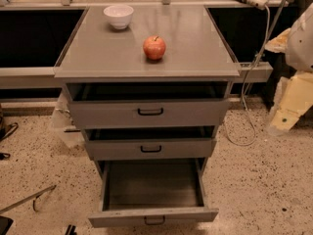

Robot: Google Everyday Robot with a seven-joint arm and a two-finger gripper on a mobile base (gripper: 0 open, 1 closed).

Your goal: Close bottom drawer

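Note:
The grey cabinet (146, 58) has three drawers. The bottom drawer (152, 214) is pulled far out over the floor. Its deep grey tray is empty and its small black handle (154, 221) is on the low front panel. The middle drawer (150, 149) and the top drawer (149, 112) each stand a little way out. My cream arm with the gripper (289, 106) hangs at the right edge of the view. It is higher than the cabinet top, well to the right of the cabinet, and touches nothing.
A red apple (154, 47) and a white bowl (119, 16) sit on the cabinet top. A white cable (244, 131) loops on the speckled floor at the right. A thin metal rod (27, 199) lies at the lower left. Dark shelving runs behind the cabinet.

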